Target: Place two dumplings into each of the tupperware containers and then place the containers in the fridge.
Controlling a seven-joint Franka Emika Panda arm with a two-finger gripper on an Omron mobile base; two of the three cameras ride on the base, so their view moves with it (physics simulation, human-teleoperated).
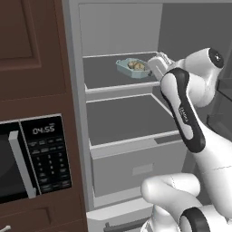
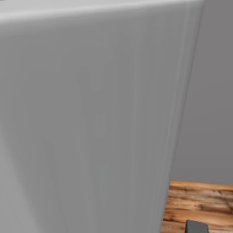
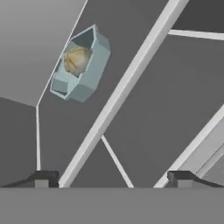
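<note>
The fridge (image 1: 74, 90) stands open. On its upper shelf (image 1: 102, 74) rests the pale blue-teal tupperware container (image 1: 131, 68) with tan dumplings (image 1: 136, 66) inside. My gripper (image 1: 156, 63) hovers just right of the container, apart from it. The hand view shows the same container (image 3: 83, 65) with a dumpling (image 3: 76, 59) far off at upper left, beyond the shelf's pale front edge (image 3: 127, 83). My gripper (image 3: 113, 178) is open there, fingertips (image 3: 46, 178) wide apart with nothing between them. The dark grey container is out of view.
Below the upper shelf are a second shelf (image 1: 127, 118) and a bottom drawer (image 1: 136, 167). A black-fronted microwave (image 1: 27, 158) sits in brown cabinetry (image 1: 31, 54) at left. A grey panel (image 2: 91, 113) stands close in the right base view, above wooden floor (image 2: 200, 205).
</note>
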